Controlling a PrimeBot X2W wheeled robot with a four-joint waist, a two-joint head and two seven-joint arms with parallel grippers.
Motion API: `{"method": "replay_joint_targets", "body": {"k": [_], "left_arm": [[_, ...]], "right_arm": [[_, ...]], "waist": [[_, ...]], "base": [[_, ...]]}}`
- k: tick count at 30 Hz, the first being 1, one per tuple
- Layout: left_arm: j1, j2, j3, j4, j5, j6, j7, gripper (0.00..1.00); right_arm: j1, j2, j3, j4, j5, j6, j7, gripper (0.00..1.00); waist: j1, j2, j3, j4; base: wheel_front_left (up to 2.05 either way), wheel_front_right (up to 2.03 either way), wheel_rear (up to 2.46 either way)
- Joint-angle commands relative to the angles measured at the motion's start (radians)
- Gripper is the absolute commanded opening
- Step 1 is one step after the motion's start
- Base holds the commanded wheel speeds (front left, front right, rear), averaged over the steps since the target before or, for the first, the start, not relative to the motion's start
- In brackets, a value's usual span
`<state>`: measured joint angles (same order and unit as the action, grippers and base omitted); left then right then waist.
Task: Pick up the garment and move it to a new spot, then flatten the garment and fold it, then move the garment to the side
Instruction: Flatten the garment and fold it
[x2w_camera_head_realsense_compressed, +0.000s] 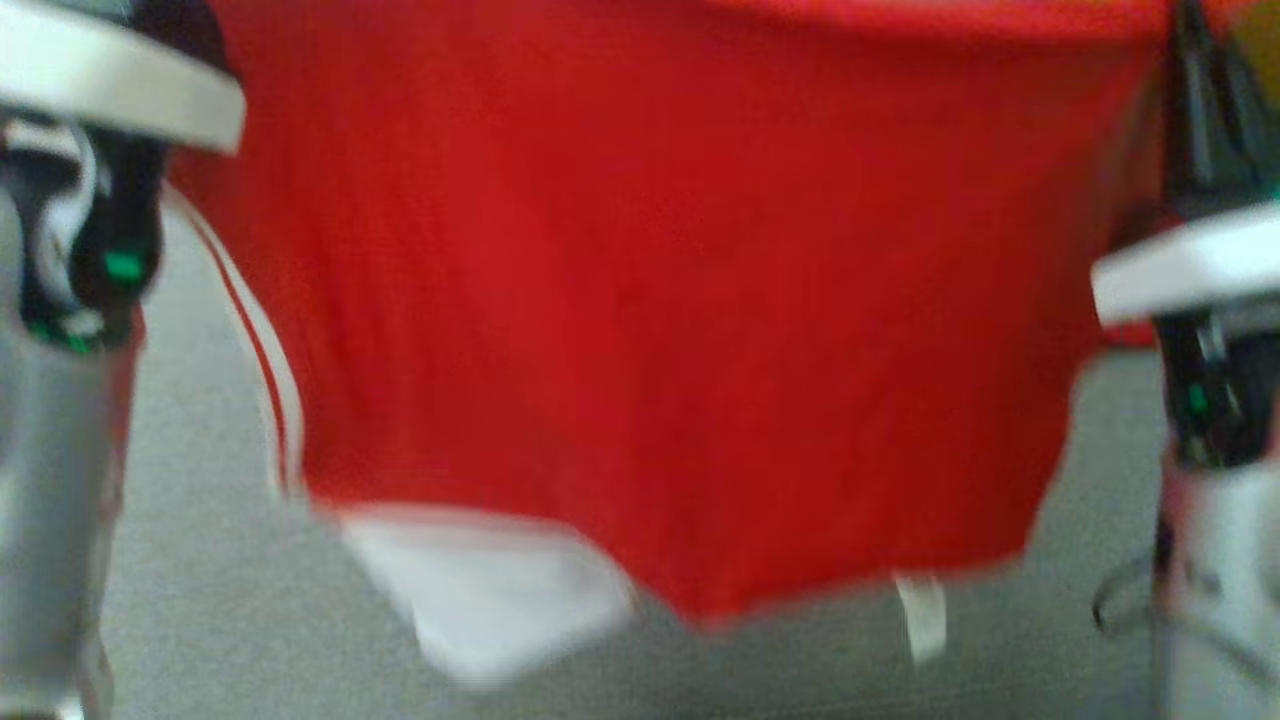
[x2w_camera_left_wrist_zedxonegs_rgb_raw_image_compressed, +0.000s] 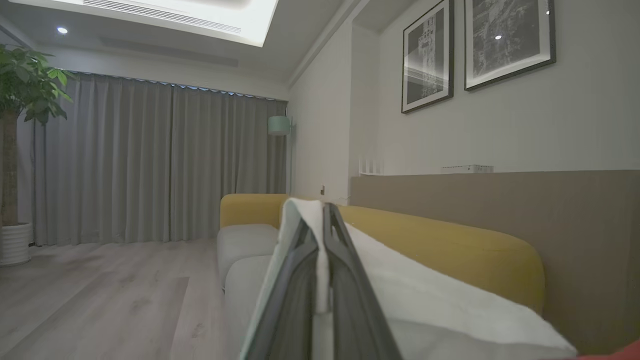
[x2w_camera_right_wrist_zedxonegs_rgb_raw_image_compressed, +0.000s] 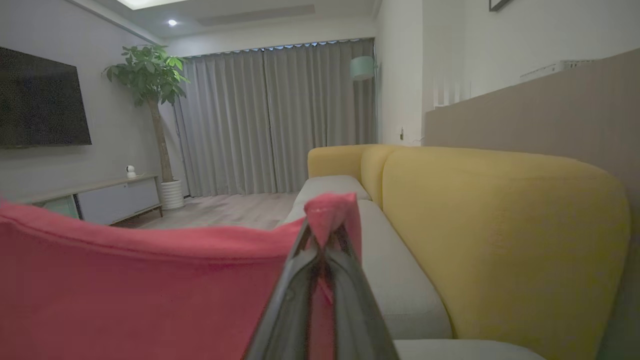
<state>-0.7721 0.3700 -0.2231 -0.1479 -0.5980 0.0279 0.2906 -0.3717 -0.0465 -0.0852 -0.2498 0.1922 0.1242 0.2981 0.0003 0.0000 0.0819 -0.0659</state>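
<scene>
**Red garment held spread above the sofa by both grippers**

A red garment (x2w_camera_head_realsense_compressed: 660, 330) is held up in the air over the grey seat of a yellow-backed sofa (x2w_camera_right_wrist_zedxonegs_rgb_raw_image_compressed: 500, 225), clear of the cushions. It is stretched sideways, so its long axis runs from the robot's left to its right, crosswise to the sofa's length. The top edge is pulled nearly level and the body hangs down toward the seat. The head view is blurred, so finer detail of the cloth cannot be told.

The left gripper (x2w_camera_left_wrist_zedxonegs_rgb_raw_image_compressed: 320, 232) is seen with its fingers pressed together on a white part of the garment, in front of the sofa back. The right gripper (x2w_camera_right_wrist_zedxonegs_rgb_raw_image_compressed: 327, 240) is likewise clamped on a red corner, which is bunched up above its fingertips.

At the hanging lower edge a white panel (x2w_camera_head_realsense_compressed: 490, 590) is seen toward the left. A white stripe (x2w_camera_head_realsense_compressed: 270, 380) with a red line runs down the left side. A small white strip (x2w_camera_head_realsense_compressed: 922, 615) dangles nearer the right.
</scene>
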Motion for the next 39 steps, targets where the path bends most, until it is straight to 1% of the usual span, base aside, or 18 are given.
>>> {"method": "replay_joint_targets", "body": {"k": [1,3,5,9,13,16,19,22,23,26,29,32,35,37,39], "left_arm": [[-0.135,0.029,0.039,0.036,-0.001,-0.016,-0.022,0.00],[-0.211,0.017,0.031,0.119,0.010,-0.034,-0.050,0.00],[-0.292,0.008,0.016,0.206,0.031,-0.054,-0.080,0.00],[-0.456,-0.029,-0.002,0.361,0.077,-0.069,-0.173,0.00],[-0.561,-0.079,-0.013,0.473,0.096,-0.075,-0.267,0.00],[-0.578,-0.123,-0.035,0.520,0.080,-0.093,-0.289,0.00],[-0.551,-0.149,-0.067,0.521,0.067,-0.113,-0.294,0.00],[-0.484,-0.157,-0.090,0.525,0.059,-0.123,-0.318,0.00],[-0.484,-0.157,-0.090,0.525,0.059,-0.123,-0.318,0.00],[-0.396,-0.166,-0.094,0.542,0.038,-0.127,-0.346,0.00],[-0.315,-0.169,-0.094,0.551,0.020,-0.132,-0.390,0.00],[-0.239,-0.167,-0.099,0.545,0.006,-0.138,-0.430,0.00],[-0.165,-0.163,-0.114,0.530,-0.004,-0.144,-0.461,0.00],[-0.118,-0.159,-0.121,0.514,-0.007,-0.146,-0.480,0.00],[-0.042,-0.152,-0.125,0.481,-0.008,-0.146,-0.503,0.00]], "right_arm": [[-0.160,-0.004,0.041,0.049,-0.023,0.007,-0.031,0.00],[-0.284,-0.004,0.049,0.159,-0.058,0.007,-0.086,0.00],[-0.410,-0.004,0.050,0.285,-0.107,0.007,-0.151,0.00],[-0.641,-0.004,0.018,0.520,-0.225,0.007,-0.293,0.00],[-0.791,-0.004,-0.063,0.709,-0.301,0.007,-0.387,0.00],[-0.845,-0.004,-0.112,0.811,-0.346,0.007,-0.424,0.00],[-0.859,-0.004,-0.123,0.875,-0.408,0.007,-0.472,0.00],[-0.842,-0.004,-0.149,0.936,-0.448,0.007,-0.507,0.00],[-0.842,-0.004,-0.149,0.936,-0.448,0.007,-0.507,0.00],[-0.813,-0.004,-0.168,1.002,-0.462,0.007,-0.529,0.00],[-0.786,-0.004,-0.164,1.055,-0.463,0.007,-0.545,0.00],[-0.753,-0.004,-0.156,1.097,-0.432,0.007,-0.555,0.00],[-0.712,-0.004,-0.148,1.112,-0.389,0.007,-0.559,0.00],[-0.679,-0.004,-0.136,1.094,-0.342,0.007,-0.559,0.00],[-0.613,-0.004,-0.098,1.049,-0.264,0.007,-0.559,0.00]], "waist": [[-0.0003,0.0000,0.110,-0.023],[-0.0003,0.0000,0.144,-0.025],[-0.0003,0.0000,0.157,-0.023],[-0.0003,0.0000,0.159,-0.002],[-0.0003,0.0000,0.181,0.037],[-0.0003,0.0000,0.236,0.073],[-0.0003,0.0000,0.318,0.100],[-0.0003,0.0000,0.385,0.119],[-0.0003,0.0000,0.385,0.119],[-0.0003,0.0000,0.438,0.127],[-0.0003,0.0000,0.475,0.129],[-0.0003,0.0000,0.485,0.131],[-0.0003,0.0000,0.480,0.135],[-0.0003,0.0000,0.468,0.137],[-0.0003,0.0000,0.442,0.136]], "base": [[0.00,0.00,0.00],[0.00,0.00,0.00],[0.00,0.00,0.00],[0.00,0.00,0.00],[0.00,0.00,0.00],[0.00,0.00,0.00],[0.00,0.00,0.00],[0.00,0.00,0.00],[0.00,0.00,0.00],[0.00,0.00,0.00],[0.00,0.00,0.00],[0.00,0.00,0.00],[0.00,0.00,0.00],[0.00,0.00,0.00],[0.00,0.00,0.00]]}}
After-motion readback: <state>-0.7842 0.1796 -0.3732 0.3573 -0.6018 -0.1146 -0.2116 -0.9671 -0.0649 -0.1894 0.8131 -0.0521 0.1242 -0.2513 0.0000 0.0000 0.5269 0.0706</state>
